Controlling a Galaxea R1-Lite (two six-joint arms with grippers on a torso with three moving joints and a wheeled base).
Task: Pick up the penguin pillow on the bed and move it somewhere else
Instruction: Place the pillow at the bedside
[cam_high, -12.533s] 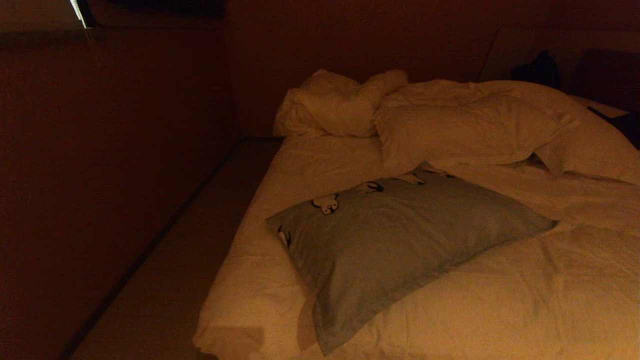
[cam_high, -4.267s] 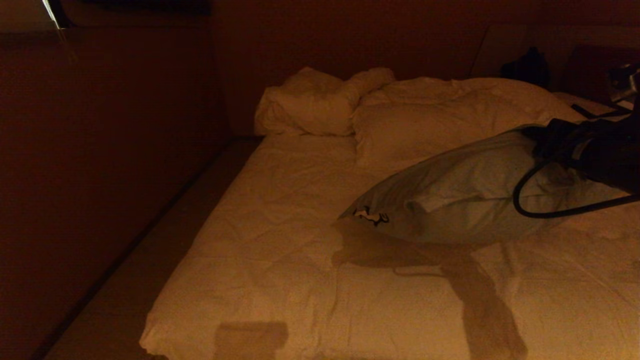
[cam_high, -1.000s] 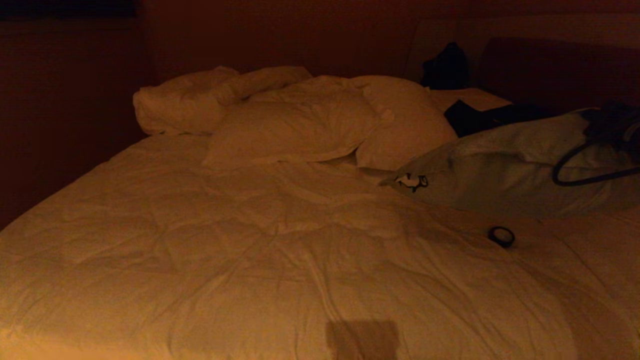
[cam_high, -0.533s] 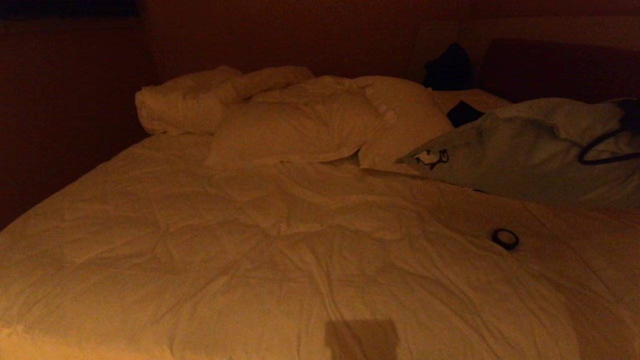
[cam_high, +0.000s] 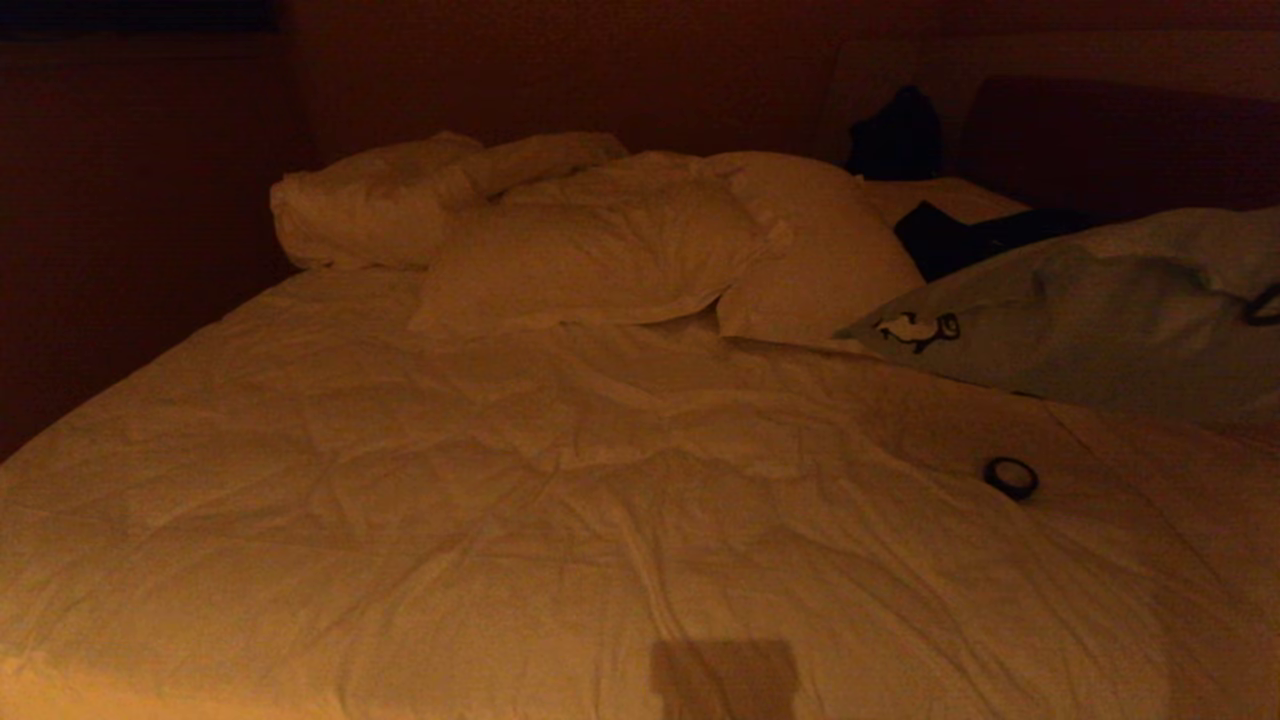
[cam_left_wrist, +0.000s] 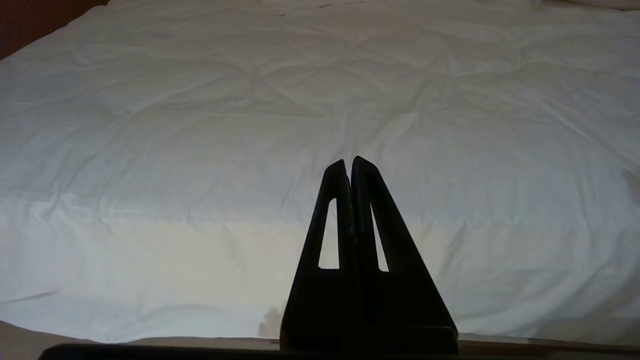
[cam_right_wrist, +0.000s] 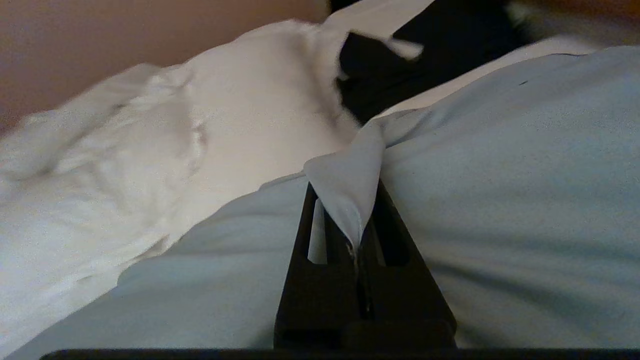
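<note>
On the head camera, the large pale grey-blue penguin pillow (cam_high: 1090, 320), soft and creased, with a black-and-white cartoon penguin printed near its pointed corner, sits at the right edge of the wide bed (cam_high: 560, 520), propped at a slant with that corner close to the plain white pillows (cam_high: 600, 250) heaped by the reddish wall (cam_high: 1110, 140). Whether its underside rests on the wrinkled, quilted cream-white duvet cannot be told, and neither gripper shows here. A small black ring (cam_high: 1010, 477) lies on the duvet just in front of the pillow, and a dark garment-like shape (cam_high: 960, 240) lies behind it. The left wrist camera shows the left gripper (cam_left_wrist: 348, 165), two black wedge-shaped fingers pressed together and empty, hanging parked over bare, softly rumpled duvet. The right wrist camera shows the right gripper (cam_right_wrist: 357, 235) with its black fingers clamped on a folded peak of the pillow's thin fabric flange, the padded blue-grey body spreading past the fingers on both sides and the white pillows bunched beyond it. The pick-up appears done, and the pillow seems already carried to the bed's right side; what looks left is to settle it on a resting place and let go of the flange. The limp flange seems likely to stretch or slip under the pillow's weight.
</note>
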